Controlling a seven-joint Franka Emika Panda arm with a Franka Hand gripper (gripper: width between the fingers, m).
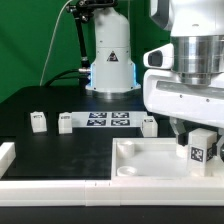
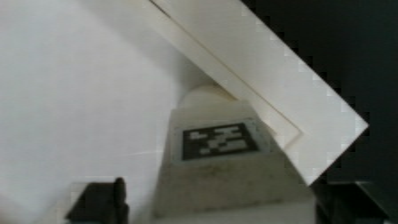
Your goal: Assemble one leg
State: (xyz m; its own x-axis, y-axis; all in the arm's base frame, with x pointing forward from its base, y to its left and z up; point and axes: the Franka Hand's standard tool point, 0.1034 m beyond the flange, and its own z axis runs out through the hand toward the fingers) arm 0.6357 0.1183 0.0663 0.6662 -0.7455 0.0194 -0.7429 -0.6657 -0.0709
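My gripper (image 1: 197,132) hangs over the right part of the big white tray (image 1: 135,165) at the exterior view's right. It is open around the leg (image 1: 197,150), a small white post with a black-and-white tag, standing upright with its lower end at the tray's floor. In the wrist view the leg (image 2: 222,165) fills the space between the two dark fingertips (image 2: 100,203), with its tag facing the camera. My gripper (image 2: 222,208) sits close over the tray's floor (image 2: 71,90) beside the raised rim (image 2: 267,70).
Three more white legs stand on the black table: two at the left (image 1: 38,121) (image 1: 65,122) and one by the tray's back edge (image 1: 148,125). The marker board (image 1: 108,120) lies between them. The arm's base (image 1: 110,60) stands behind. A white part (image 1: 5,152) lies at the left edge.
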